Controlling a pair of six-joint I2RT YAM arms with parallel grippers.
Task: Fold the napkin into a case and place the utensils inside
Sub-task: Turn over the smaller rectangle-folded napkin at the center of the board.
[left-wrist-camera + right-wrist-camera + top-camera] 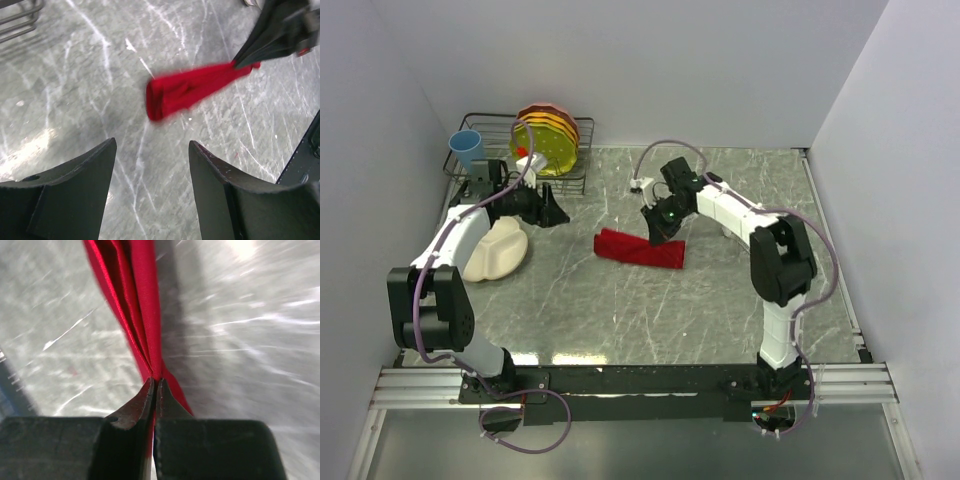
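Note:
The red napkin point(638, 249) lies bunched into a long strip at the middle of the table. My right gripper point(658, 234) is shut on its upper edge, and the cloth point(134, 300) hangs in folds from the closed fingertips. The napkin also shows in the left wrist view point(192, 90), pinched at its far end by the right gripper. My left gripper point(558, 213) is open and empty point(152, 150), to the left of the napkin and apart from it. The fork and spoon are partly hidden under my right forearm, to the right of the napkin.
A cream divided plate point(496, 250) lies at the left under my left arm. A wire rack point(524, 155) at the back left holds yellow and orange plates point(550, 140) and a blue cup point(467, 150).

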